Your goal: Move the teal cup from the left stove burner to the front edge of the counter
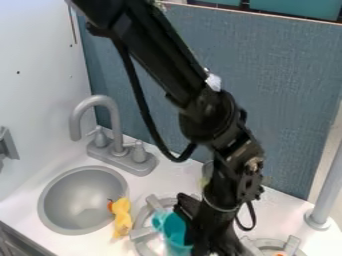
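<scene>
The gripper (202, 235) adjoins the teal cup (176, 229) at the burner (139, 221); whether it is open or closed cannot be determined. The yellow toy (122, 217) lies by the sink (56, 229), opposite the counter's (23, 210) left edge; the rim possibly props it.

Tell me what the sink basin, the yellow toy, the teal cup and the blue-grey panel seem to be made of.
Sink basin: satin grey, softly shaded; painted plastic or metal.
Yellow toy: smooth, evenly coloured; probably rubber or soft plastic.
Teal cup: smooth, single-coloured, thin-looking wall; likely plastic.
Blue-grey panel: matte, fine woven-looking grain; likely fabric-covered.
</scene>
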Controlling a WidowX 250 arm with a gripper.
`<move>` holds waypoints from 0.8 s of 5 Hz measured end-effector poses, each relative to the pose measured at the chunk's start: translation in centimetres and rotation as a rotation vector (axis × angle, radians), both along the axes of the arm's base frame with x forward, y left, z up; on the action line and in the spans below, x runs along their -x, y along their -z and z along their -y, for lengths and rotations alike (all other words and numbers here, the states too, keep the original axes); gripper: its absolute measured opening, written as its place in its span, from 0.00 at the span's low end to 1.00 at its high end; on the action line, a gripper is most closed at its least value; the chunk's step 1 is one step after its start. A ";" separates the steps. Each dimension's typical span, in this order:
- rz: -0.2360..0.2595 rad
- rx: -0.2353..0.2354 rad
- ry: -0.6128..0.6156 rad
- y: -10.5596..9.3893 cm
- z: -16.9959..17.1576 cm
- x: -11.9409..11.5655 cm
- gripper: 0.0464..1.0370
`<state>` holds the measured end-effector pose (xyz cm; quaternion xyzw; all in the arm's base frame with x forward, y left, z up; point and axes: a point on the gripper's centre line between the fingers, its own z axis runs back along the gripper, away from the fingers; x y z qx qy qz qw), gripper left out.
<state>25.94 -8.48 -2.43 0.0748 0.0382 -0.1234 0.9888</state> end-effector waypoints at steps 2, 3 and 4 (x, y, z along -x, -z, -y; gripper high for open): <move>-0.116 0.121 0.056 5.7 0.6 1.4 0.06; -0.121 0.162 0.096 7.3 1.3 0.4 0.06; -0.098 0.159 0.123 7.6 1.7 0.2 0.06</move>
